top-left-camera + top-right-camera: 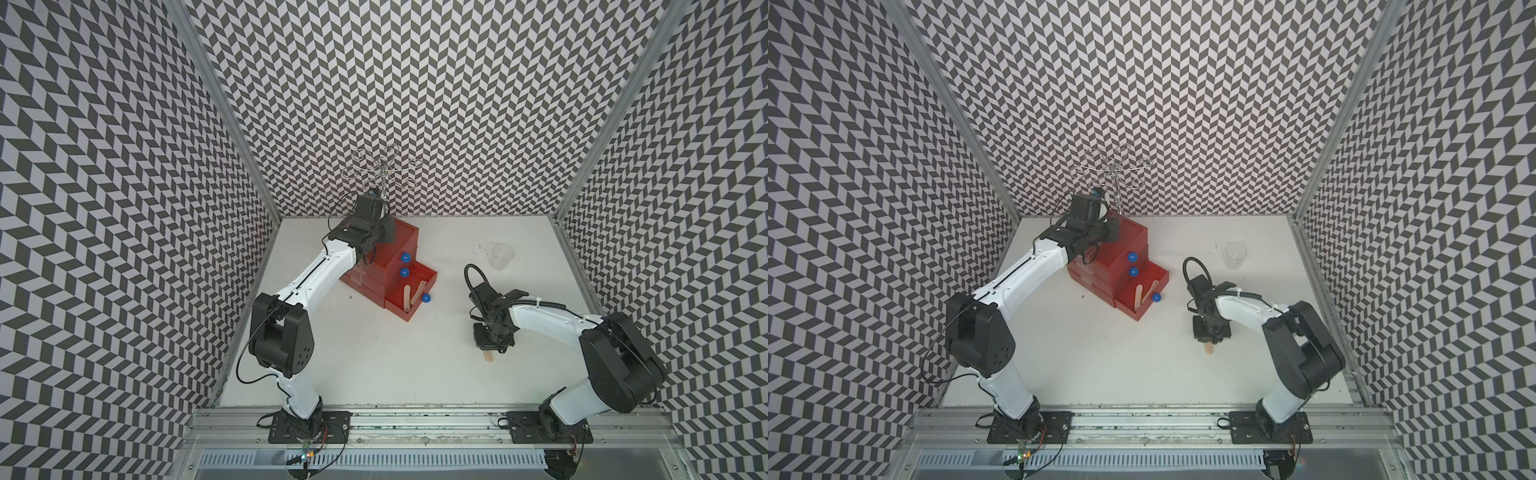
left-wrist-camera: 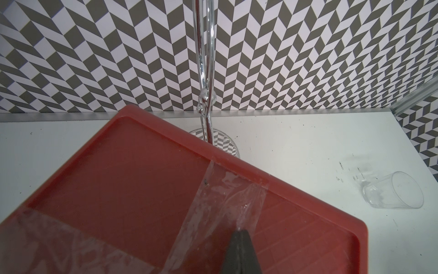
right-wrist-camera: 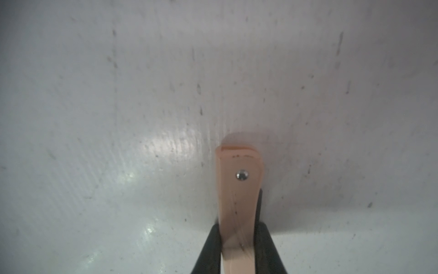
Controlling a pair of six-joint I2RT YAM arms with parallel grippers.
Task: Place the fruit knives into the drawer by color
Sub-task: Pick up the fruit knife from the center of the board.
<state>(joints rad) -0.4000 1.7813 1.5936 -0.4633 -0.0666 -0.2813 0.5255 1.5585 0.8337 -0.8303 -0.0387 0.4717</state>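
**newbie_q:** how's the worktop [image 1: 374, 374] laid out right now, and how should this carry be done?

**armchair_a:** Biggest first. The red drawer cabinet [image 1: 401, 239] is parked around 11 o'clock on the worktop. Its taped top is pressed on by the left pincer [image 2: 239, 237], which is pressed together with nothing in it. The bottom drawer [image 1: 430, 276] is pulled out toward 4 o'clock, and two peach-pink knives [image 1: 406, 297] are already laid in it. So going by colour, that's the drawer to be aimed for, imo.

**newbie_q:** and the right pincer [image 3: 239, 239]?

**armchair_a:** It's down low around 4 o'clock on the worktop. A third peach-pink knife [image 3: 238, 187] is pinched in it across the narrow edges, with the free end poking out past the tips. Whether that end is touching the worktop can't be told.

A straight lift should be made first so the end isn't dragged. Then the knife should be carried toward 10 o'clock and lined up alongside the two in there. It's best released low, so it isn't bounced off the rim or the blue knob [image 1: 425, 298]. The cabinet looks light, so it's best held down during the drop. The knife seems to be gripped near one end only, so some swing should be expected and slow moves are advised.
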